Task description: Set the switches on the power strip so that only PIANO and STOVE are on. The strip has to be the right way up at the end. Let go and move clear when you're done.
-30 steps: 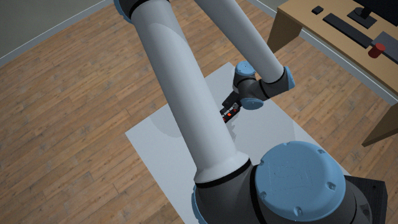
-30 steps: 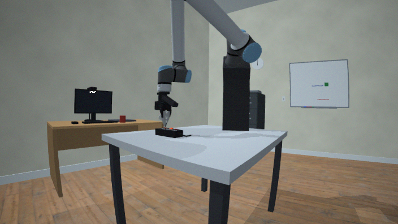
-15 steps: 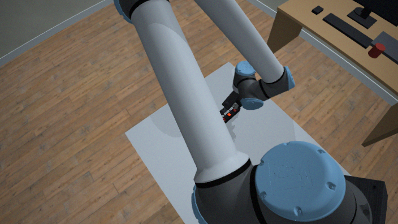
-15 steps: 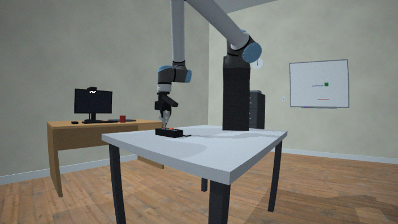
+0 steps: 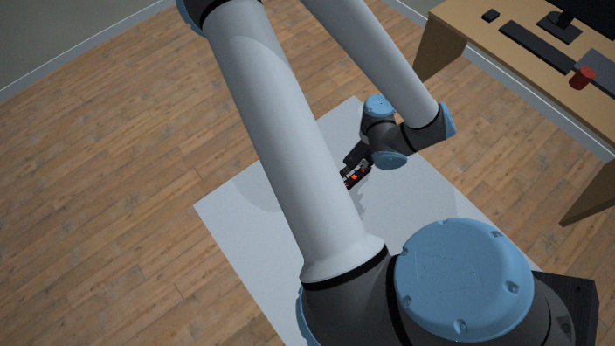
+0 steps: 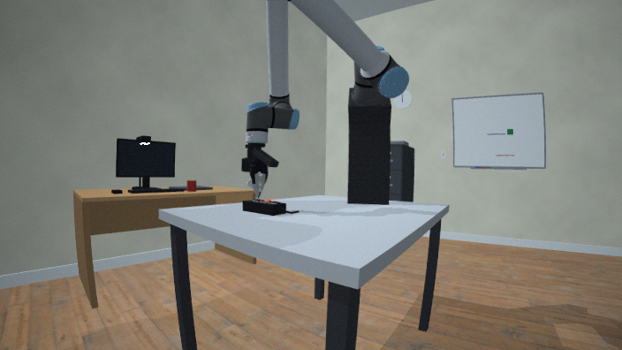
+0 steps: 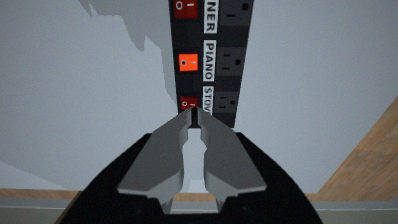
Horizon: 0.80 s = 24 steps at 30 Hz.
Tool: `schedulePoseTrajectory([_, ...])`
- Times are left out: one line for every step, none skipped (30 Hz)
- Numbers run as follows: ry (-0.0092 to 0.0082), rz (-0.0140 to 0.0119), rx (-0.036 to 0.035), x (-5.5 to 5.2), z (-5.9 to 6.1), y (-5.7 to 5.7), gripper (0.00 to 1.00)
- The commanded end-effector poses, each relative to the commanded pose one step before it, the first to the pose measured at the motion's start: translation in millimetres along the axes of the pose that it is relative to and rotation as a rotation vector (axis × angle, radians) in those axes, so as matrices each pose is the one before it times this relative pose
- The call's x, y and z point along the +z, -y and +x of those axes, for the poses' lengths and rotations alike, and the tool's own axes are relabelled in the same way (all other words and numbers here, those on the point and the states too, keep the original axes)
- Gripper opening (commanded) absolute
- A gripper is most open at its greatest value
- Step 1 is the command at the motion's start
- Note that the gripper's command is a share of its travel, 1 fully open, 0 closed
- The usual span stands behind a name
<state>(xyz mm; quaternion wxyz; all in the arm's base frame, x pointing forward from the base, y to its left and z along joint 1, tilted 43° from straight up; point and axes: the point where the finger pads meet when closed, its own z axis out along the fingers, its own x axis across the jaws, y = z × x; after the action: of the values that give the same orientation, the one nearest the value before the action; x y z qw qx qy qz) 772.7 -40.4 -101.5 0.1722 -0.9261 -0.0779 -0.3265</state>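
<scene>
The black power strip (image 7: 235, 35) (image 6: 264, 206) (image 5: 355, 175) lies face up on the white table (image 6: 336, 239) (image 5: 245, 227). In the wrist view the PIANO switch (image 7: 188, 62) glows bright orange. The STOVE switch (image 7: 188, 102) is dark red, and so is the switch (image 7: 185, 8) above PIANO. My gripper (image 7: 194, 108) (image 6: 259, 193) is shut with nothing between its fingers. Its tips hang just over the near edge of the STOVE switch. The rest of the strip is out of the wrist view.
A wooden desk (image 6: 132, 208) (image 5: 494, 48) with a monitor, a keyboard and a red cup (image 6: 191, 186) (image 5: 581, 78) stands beyond the table. The robot's black pedestal (image 6: 368, 150) is at the table's back edge. My arm (image 5: 279, 131) hides much of the table in the overhead view.
</scene>
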Motion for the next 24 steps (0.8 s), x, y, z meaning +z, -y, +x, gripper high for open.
schedulePoseTrajectory([-0.00056,-0.00048,-0.00018,-0.36,0.32,-0.22,0.0])
schedulePoseTrajectory([0.0,0.0,0.0,0.0,0.0,0.0,0.0])
schedulePoseTrajectory([0.0,0.0,0.0,0.0,0.0,0.0,0.0])
schedulePoseTrajectory([0.0,0.0,0.0,0.0,0.0,0.0,0.0])
schedulePoseTrajectory([0.0,0.0,0.0,0.01,0.0,0.0,0.0])
schedulePoseTrajectory([0.0,0.0,0.0,0.03,0.0,0.0,0.0])
schedulePoseTrajectory([0.0,0.0,0.0,0.06,0.0,0.0,0.0])
schedulePoseTrajectory([0.0,0.0,0.0,0.09,0.0,0.0,0.0])
schedulePoseTrajectory([0.0,0.0,0.0,0.12,0.0,0.0,0.0])
schedulePoseTrajectory([0.0,0.0,0.0,0.16,0.0,0.0,0.0])
schedulePoseTrajectory([0.0,0.0,0.0,0.2,0.0,0.0,0.0])
schedulePoseTrajectory([0.0,0.0,0.0,0.24,0.0,0.0,0.0])
schedulePoseTrajectory([0.0,0.0,0.0,0.28,0.0,0.0,0.0])
schedulePoseTrajectory([0.0,0.0,0.0,0.0,0.0,0.0,0.0])
schedulePoseTrajectory([0.0,0.0,0.0,0.0,0.0,0.0,0.0])
schedulePoseTrajectory([0.0,0.0,0.0,0.31,0.0,0.0,0.0])
schedulePoseTrajectory([0.0,0.0,0.0,0.35,0.0,0.0,0.0])
schedulePoseTrajectory([0.0,0.0,0.0,0.38,0.0,0.0,0.0])
schedulePoseTrajectory([0.0,0.0,0.0,0.4,0.0,0.0,0.0])
schedulePoseTrajectory([0.0,0.0,0.0,0.42,0.0,0.0,0.0])
schedulePoseTrajectory([0.0,0.0,0.0,0.44,0.0,0.0,0.0])
schedulePoseTrajectory([0.0,0.0,0.0,0.45,0.0,0.0,0.0])
schedulePoseTrajectory([0.0,0.0,0.0,0.46,0.0,0.0,0.0])
schedulePoseTrajectory([0.0,0.0,0.0,0.46,0.0,0.0,0.0])
